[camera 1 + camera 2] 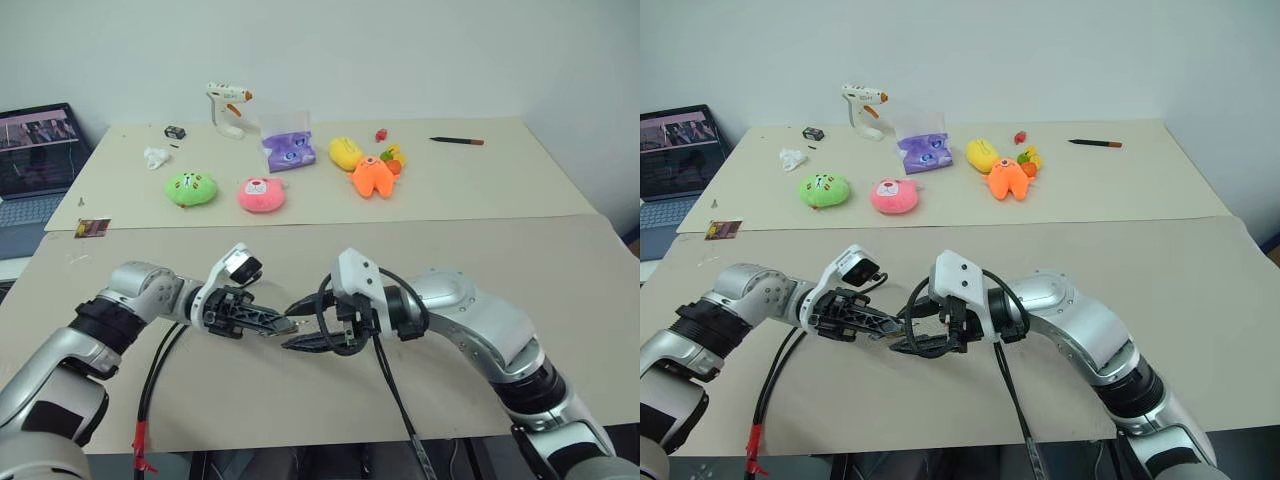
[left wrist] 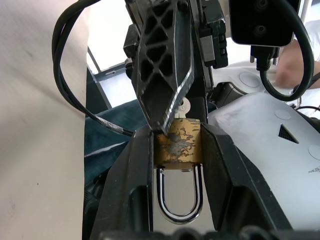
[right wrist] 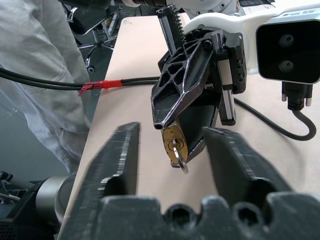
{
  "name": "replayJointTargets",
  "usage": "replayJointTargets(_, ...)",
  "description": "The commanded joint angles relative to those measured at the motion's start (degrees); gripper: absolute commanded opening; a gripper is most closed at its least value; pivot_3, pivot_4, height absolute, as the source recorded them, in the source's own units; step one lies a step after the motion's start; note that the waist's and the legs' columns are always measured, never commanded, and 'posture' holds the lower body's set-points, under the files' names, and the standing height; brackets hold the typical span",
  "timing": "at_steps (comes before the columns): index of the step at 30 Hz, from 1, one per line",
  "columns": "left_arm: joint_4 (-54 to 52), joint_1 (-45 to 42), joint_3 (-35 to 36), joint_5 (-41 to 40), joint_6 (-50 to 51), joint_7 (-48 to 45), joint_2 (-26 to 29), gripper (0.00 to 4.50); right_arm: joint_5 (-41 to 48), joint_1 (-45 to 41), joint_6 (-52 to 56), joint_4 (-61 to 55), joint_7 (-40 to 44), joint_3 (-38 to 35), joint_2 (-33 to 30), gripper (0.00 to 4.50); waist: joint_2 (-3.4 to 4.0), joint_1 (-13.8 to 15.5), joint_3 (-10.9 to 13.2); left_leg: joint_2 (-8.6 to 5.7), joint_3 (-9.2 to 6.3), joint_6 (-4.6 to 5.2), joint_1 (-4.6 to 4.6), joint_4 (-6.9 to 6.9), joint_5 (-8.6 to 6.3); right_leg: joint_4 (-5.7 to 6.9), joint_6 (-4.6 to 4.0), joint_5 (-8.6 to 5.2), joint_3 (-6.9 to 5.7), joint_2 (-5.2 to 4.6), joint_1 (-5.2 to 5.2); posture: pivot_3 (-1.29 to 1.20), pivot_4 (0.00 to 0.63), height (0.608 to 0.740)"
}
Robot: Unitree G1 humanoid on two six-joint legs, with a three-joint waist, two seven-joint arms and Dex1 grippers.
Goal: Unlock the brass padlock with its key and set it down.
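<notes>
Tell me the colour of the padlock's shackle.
Shiny silver; the shackle shows best in the left wrist view, under the worn brass padlock body.

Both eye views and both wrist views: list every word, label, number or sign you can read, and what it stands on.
No text can be read.
Laptop: the screen content is too small to read.
Small card at the table's edge: print too small to read.
Padlock: worn brass, no legible marking.
</notes>
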Motion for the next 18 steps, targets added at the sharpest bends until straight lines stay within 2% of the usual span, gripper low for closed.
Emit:
replayJointTargets(1, -0.1, -1.2, 2.0, -0.2, -0.1, -0.6, 0.5, 0.83, -0.3, -0.9, -1.4, -0.8, 0.4, 0.0, 0.6, 0.81, 0.00, 0.0, 0.0, 0.00, 0.00, 0.00, 0.00, 0.00, 0.00, 0.00, 0.00, 0.00, 0.00, 0.00, 0.00, 0.00, 0.150, 0.740)
replayJointTargets(3, -0.1, -1.3, 2.1, -0.2, -0.1, -0.6, 0.4, 0.83, -0.4, -0.7, -1.3, -0.9, 0.5, -0.1, 0.7, 0.21, 0.00, 0.0, 0.0, 0.01, 0.00, 0.00, 0.00, 0.00, 0.00, 0.01, 0.00, 0.00, 0.02, 0.02, -0.01, 0.00, 0.150, 0.740)
replayJointTargets(12, -0.6, -1.3, 2.8, 0.6, -1.8, -0.6, 0.5, 0.83, -0.9, -0.7, -1.2, -0.8, 0.7, -0.3, 0.9, 0.15, 0.00, 0.0, 0.0, 0.02, 0.00, 0.00, 0.00, 0.00, 0.00, 0.00, 0.00, 0.00, 0.03, 0.04, 0.00, 0.00, 0.150, 0.740)
replayJointTargets(13, -0.5, -1.3, 2.9, 0.7, -1.8, -0.6, 0.5, 1.63, -0.9, -0.7, -1.2, -0.7, 0.6, -0.4, 0.9, 0.15, 0.00, 0.0, 0.0, 0.03, 0.00, 0.00, 0.00, 0.00, 0.00, 0.00, 0.00, 0.00, 0.02, 0.04, -0.01, 0.00, 0.150, 0.740)
replayJointTargets(15, -0.4, -1.3, 3.6, 0.2, -1.2, -0.6, 0.4, 2.03, -0.9, -0.8, -1.2, -0.6, 0.8, -0.4, 0.9, 0.15, 0.00, 0.0, 0.0, 0.02, 0.00, 0.00, -0.01, 0.00, 0.00, 0.00, 0.00, 0.00, 0.03, 0.04, -0.01, 0.00, 0.150, 0.740)
replayJointTargets(18, -0.4, -1.2, 4.5, 0.0, -0.4, -0.6, 0.7, 3.28, -0.9, -0.8, -1.2, -0.4, 1.0, -0.5, 0.9, 0.15, 0.00, 0.0, 0.0, 0.03, 0.00, 0.00, -0.01, 0.00, 0.00, 0.00, 0.00, 0.00, 0.02, 0.04, -0.01, 0.00, 0.150, 0.740)
